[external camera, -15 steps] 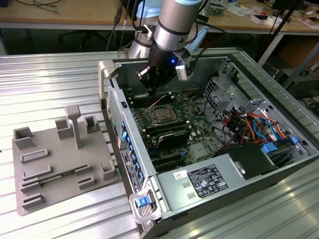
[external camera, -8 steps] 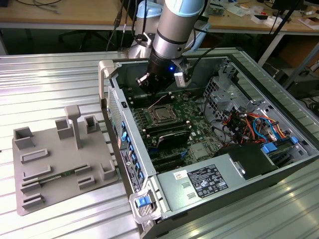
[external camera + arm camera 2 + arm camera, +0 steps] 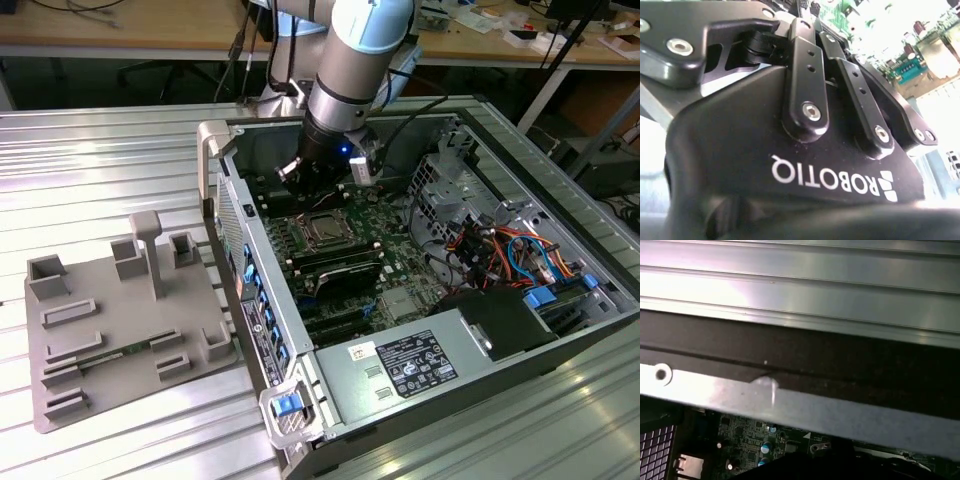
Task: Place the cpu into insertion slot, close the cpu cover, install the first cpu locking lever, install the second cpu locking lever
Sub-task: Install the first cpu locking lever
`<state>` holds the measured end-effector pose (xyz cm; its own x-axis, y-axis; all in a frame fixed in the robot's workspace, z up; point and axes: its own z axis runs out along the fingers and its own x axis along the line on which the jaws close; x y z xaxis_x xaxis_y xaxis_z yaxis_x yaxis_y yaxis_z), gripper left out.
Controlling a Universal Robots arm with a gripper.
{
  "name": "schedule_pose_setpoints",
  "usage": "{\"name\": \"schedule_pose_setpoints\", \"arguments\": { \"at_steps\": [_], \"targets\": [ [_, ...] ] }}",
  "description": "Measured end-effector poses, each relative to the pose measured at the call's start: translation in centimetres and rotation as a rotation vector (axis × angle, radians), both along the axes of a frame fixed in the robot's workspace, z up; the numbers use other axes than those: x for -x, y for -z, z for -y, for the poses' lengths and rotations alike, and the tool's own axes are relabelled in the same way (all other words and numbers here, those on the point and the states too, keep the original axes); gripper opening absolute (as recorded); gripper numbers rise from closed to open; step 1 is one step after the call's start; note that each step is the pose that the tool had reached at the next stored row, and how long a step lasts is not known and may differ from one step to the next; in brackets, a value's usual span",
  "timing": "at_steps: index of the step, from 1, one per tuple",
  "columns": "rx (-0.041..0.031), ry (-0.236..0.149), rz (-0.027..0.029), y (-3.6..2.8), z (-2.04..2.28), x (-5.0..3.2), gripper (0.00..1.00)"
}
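Black gripper (image 3: pixel 318 180) on the grey-blue robot arm (image 3: pixel 355 60) hovers inside the open grey PC case (image 3: pixel 560 330), just above the socket; fingers shut. Small silver-grey square cpu (image 3: pixel 325 229) sits in the socket w/ thin shiny metal cpu cover (image 3: pixel 308 218) framing it on the green motherboard (image 3: pixel 400 300).

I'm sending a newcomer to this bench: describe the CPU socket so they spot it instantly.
Look inside the open computer case, on the motherboard just below the gripper. The CPU socket is the square metal-framed patch, unlike the long black slots beside it.

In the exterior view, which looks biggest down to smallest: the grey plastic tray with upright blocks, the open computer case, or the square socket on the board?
1. Open grey computer case
2. Grey plastic tray with upright blocks
3. Square silver CPU socket on the board

The gaps look clear, so camera distance should not change the order.
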<state>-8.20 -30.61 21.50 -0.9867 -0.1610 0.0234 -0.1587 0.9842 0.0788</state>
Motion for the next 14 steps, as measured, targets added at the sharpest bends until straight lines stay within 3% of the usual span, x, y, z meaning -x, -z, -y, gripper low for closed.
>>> {"name": "schedule_pose_setpoints", "arguments": {
  "at_steps": [4,11,14],
  "targets": [
    [0.0,0.0,-0.0002,0.69,0.0,-0.51,0.11],
    [0.0,0.0,-0.0014,0.86,0.0,-2.58,0.11],
    [0.0,0.0,-0.0017,0.88,0.0,-3.1,0.11]
  ]
}}
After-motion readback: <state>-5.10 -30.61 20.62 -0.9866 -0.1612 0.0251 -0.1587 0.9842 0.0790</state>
